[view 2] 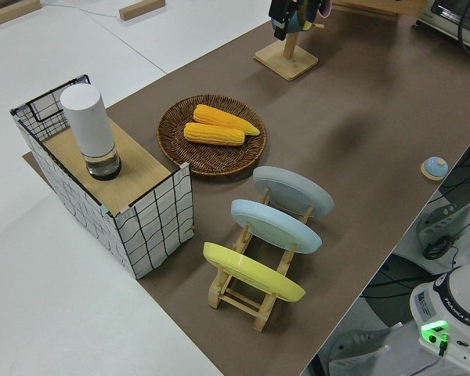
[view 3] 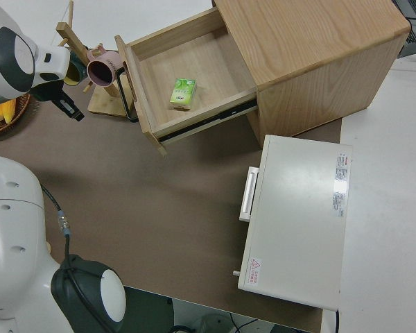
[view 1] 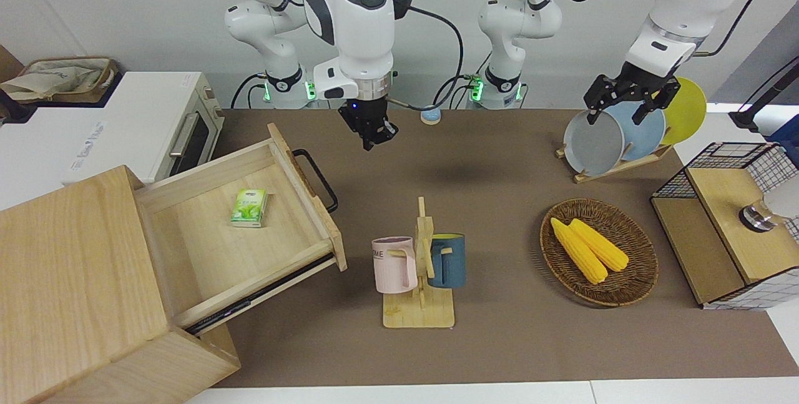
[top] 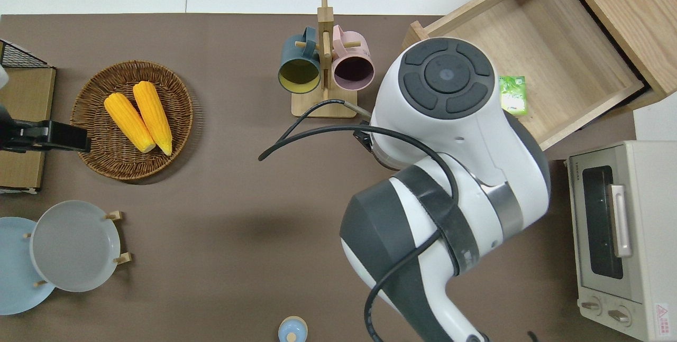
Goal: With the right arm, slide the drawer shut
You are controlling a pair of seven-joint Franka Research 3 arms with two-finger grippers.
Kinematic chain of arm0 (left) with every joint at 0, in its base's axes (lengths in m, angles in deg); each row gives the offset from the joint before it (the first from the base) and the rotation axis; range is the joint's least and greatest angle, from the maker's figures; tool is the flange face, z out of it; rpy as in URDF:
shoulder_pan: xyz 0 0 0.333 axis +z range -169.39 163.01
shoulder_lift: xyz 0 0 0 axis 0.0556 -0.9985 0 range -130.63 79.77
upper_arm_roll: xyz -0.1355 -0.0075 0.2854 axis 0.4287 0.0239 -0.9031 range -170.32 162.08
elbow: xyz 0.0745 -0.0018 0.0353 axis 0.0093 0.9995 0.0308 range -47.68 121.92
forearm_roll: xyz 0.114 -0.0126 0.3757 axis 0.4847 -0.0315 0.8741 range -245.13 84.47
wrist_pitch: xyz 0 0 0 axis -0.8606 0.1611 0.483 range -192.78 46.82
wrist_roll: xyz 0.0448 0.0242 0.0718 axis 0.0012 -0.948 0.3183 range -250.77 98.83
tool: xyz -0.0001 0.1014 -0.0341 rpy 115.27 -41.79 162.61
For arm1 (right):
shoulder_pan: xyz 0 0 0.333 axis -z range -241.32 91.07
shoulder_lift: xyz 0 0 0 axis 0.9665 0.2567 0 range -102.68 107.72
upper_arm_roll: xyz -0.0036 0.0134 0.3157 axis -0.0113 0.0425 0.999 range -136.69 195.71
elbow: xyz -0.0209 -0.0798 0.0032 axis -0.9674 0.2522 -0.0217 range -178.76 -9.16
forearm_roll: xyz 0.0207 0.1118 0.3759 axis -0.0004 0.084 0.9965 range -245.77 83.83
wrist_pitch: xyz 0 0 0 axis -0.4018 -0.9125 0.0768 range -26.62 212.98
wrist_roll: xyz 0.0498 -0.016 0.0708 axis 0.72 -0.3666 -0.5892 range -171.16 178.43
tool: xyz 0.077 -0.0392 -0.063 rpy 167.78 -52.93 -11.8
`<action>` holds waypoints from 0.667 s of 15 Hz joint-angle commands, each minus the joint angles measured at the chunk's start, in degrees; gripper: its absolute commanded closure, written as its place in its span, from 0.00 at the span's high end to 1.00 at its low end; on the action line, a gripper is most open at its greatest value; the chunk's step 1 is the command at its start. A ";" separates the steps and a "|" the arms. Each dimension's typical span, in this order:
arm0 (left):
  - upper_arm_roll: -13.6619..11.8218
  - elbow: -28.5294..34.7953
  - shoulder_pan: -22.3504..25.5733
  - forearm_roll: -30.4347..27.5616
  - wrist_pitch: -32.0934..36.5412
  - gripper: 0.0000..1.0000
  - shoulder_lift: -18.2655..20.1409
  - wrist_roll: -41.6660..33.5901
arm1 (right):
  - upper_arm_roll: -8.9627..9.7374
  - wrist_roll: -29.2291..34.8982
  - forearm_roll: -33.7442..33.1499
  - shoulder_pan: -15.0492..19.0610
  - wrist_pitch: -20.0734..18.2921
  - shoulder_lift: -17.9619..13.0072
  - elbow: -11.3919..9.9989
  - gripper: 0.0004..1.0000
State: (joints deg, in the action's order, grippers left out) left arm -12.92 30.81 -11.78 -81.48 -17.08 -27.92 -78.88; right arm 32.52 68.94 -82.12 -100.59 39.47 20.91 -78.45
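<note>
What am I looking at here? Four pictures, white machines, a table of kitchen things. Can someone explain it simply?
These are two white robot arms at a brown table, photographed at one moment from four places: across the table, straight above, and from each end.

Each arm ends in a black two-finger pincer, its tool. The right tool hangs in the air, holding nothing, near the black handle of the open drawer of a wooden cabinet. A small green packet lies in the drawer. The left arm is parked; its tool is also empty.

Also on the table: a toaster oven, two mugs on a wooden stand, two corn cobs in a basket, plates in a rack and a wire-mesh box.
</note>
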 commanded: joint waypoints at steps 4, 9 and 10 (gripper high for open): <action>-0.95 -1.17 -0.99 0.72 -0.02 1.00 -0.76 -0.43 | -1.08 7.11 -0.52 0.59 6.18 3.93 -0.48 0.00; -0.95 -1.17 -0.99 0.72 -0.02 1.00 -0.76 -0.43 | -1.52 10.19 0.09 2.35 9.09 4.90 -0.48 0.00; -0.95 -1.17 -0.99 0.72 -0.02 1.00 -0.76 -0.43 | -1.52 10.02 0.18 3.14 9.43 4.99 -0.48 0.00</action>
State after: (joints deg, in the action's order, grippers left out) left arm -12.92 30.81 -11.78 -81.48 -17.08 -27.92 -78.88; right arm 30.40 77.39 -82.10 -99.61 47.16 25.77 -78.62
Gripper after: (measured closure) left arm 0.000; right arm 0.991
